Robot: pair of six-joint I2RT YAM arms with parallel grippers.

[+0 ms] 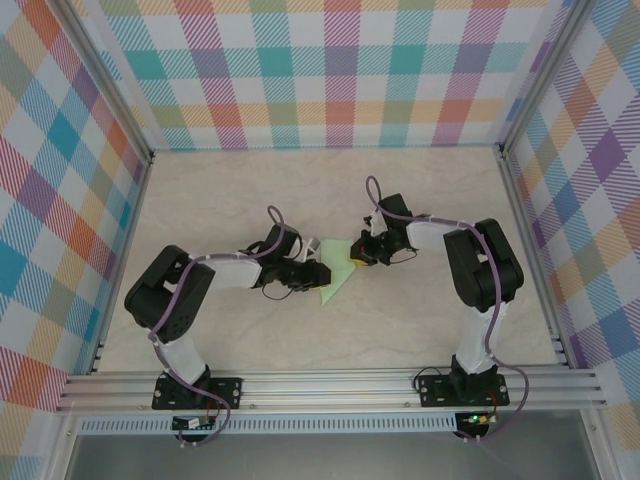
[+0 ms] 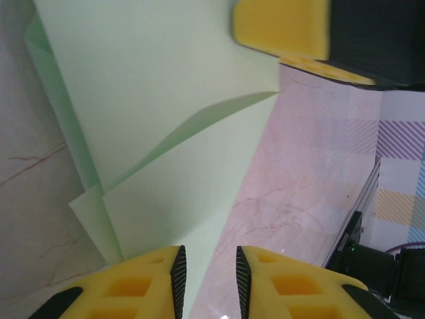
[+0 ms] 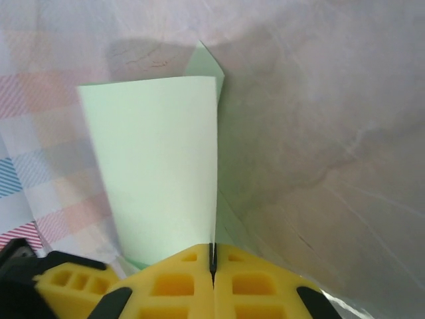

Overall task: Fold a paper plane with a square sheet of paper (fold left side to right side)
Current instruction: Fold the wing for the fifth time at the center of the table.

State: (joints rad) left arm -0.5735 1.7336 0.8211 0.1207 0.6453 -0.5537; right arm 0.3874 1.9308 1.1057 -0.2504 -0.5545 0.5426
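The pale green sheet of paper (image 1: 335,283) lies mid-table between both grippers, folded into creased layers that taper to a point at the near end. My left gripper (image 1: 315,272) sits low at its left side. In the left wrist view the jaws (image 2: 208,256) stand open, with the paper's (image 2: 166,100) edge running through the gap and nothing pinched. My right gripper (image 1: 358,255) is at the paper's upper right. In the right wrist view it (image 3: 213,249) is shut on the edge of a flap of the paper (image 3: 159,166) that rises from the jaws. A yellow finger of the right gripper (image 2: 282,26) shows over the paper.
The beige marble-look table (image 1: 300,190) is boxed in by plaid walls (image 1: 340,70) at the back and both sides. An aluminium rail (image 1: 330,385) runs along the near edge by the arm bases. Open table lies behind and in front of the paper.
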